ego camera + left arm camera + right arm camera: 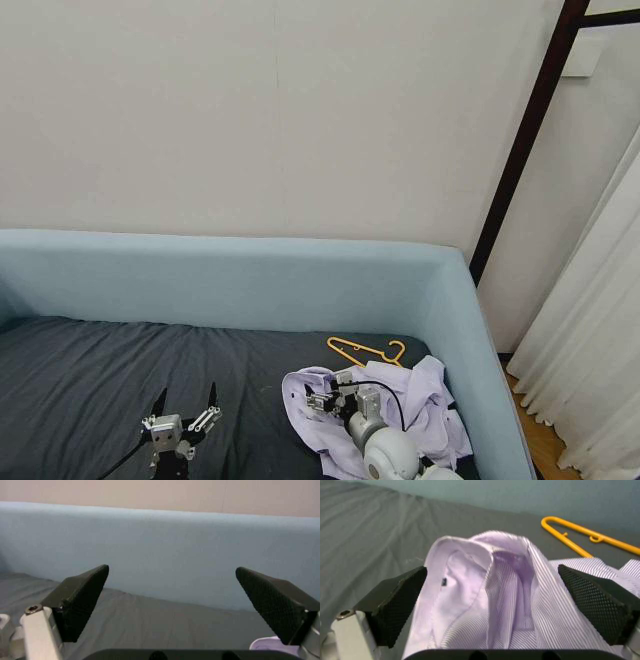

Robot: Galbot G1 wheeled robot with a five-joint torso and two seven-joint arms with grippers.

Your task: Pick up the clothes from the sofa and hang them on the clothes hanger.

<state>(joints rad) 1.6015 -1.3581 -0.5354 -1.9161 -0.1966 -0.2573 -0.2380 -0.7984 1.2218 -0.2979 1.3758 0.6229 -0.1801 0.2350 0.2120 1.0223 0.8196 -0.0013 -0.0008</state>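
Right gripper (pixel 322 402) jaws wide open, empty, over lilac striped shirt (pixel 432 408) | yellow hanger (pixel 366 351) just behind shirt on sofa (pixel 230 285) | left gripper (pixel 186 402) open, empty, above seat.

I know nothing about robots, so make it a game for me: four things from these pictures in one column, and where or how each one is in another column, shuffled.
Things:
1. lilac shirt
2. orange hanger
3. left gripper
4. right gripper

Places and states:
A. open, above the bare dark seat
B. open, over the lilac shirt
C. crumpled at the right end of the sofa
D. lying flat on the dark seat, between the lilac shirt and the backrest

Pairs: 1-C, 2-D, 3-A, 4-B.
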